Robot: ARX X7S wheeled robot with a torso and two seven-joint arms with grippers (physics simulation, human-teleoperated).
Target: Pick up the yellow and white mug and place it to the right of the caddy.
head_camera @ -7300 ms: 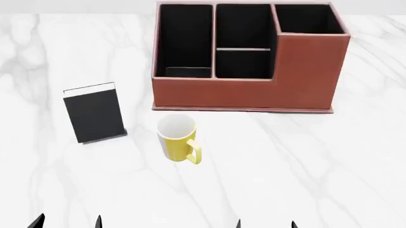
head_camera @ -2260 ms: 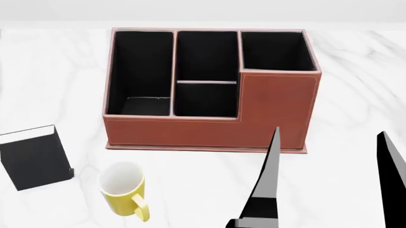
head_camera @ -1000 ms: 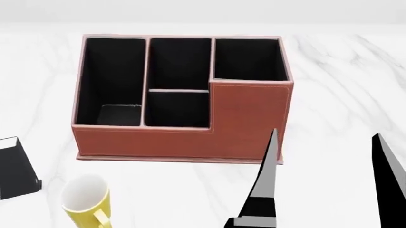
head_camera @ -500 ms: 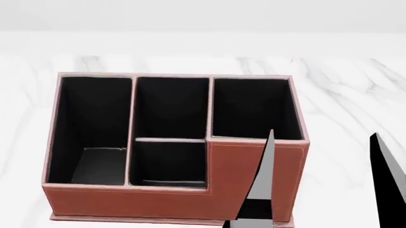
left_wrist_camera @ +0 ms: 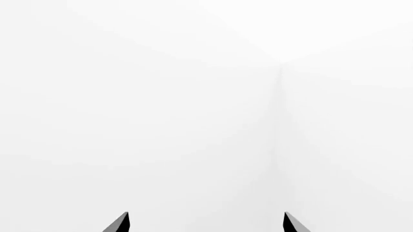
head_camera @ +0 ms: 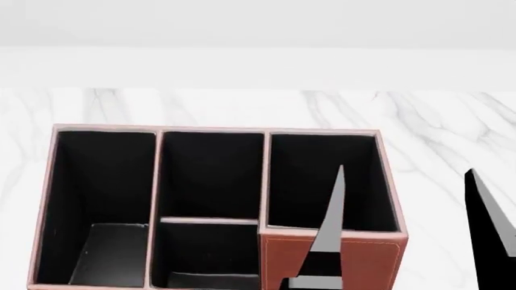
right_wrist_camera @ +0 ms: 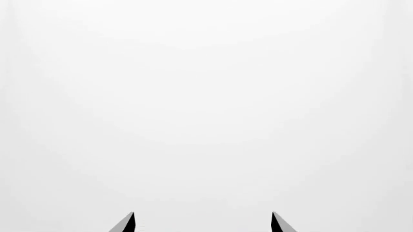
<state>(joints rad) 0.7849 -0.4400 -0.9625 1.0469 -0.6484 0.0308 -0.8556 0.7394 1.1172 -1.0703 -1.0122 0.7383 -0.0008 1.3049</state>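
On the white marble tabletop (head_camera: 451,121) sits the caddy (head_camera: 330,260). No mug shows in any view. Over the caddy's right end hangs the right claw (head_camera: 407,229), wide open and empty. The left claw (left_wrist_camera: 205,223) is open too, holding nothing.

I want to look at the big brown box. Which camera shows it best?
The head view: the caddy fills its lower half, black compartments open, with the right claw in front. Both wrist views show only claw tips against blank white.
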